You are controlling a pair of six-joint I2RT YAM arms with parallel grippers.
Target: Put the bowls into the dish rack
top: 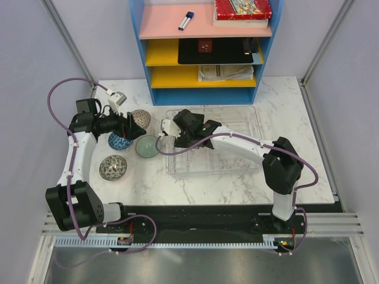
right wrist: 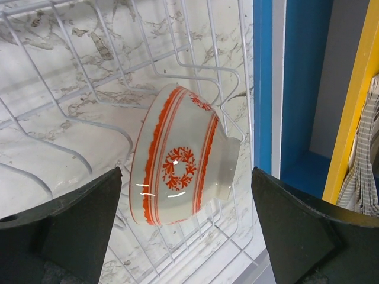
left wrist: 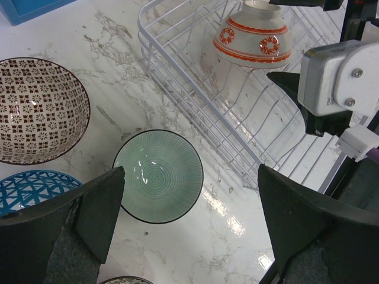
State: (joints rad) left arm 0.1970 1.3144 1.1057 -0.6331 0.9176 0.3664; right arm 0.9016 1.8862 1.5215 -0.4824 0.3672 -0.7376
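An orange-red and white bowl lies on its side among the white wire dividers of the clear dish rack. My right gripper is open, one finger on each side of the bowl, not touching it. In the top view the right gripper hides this bowl. The bowl also shows in the left wrist view. My left gripper is open and empty above the table next to a grey-green bowl. In the top view it hovers over a blue bowl.
A brown-patterned bowl and a grey speckled bowl stand on the marble table left of the rack. The grey-green bowl sits just off the rack's left edge. The blue shelf unit stands right behind the rack.
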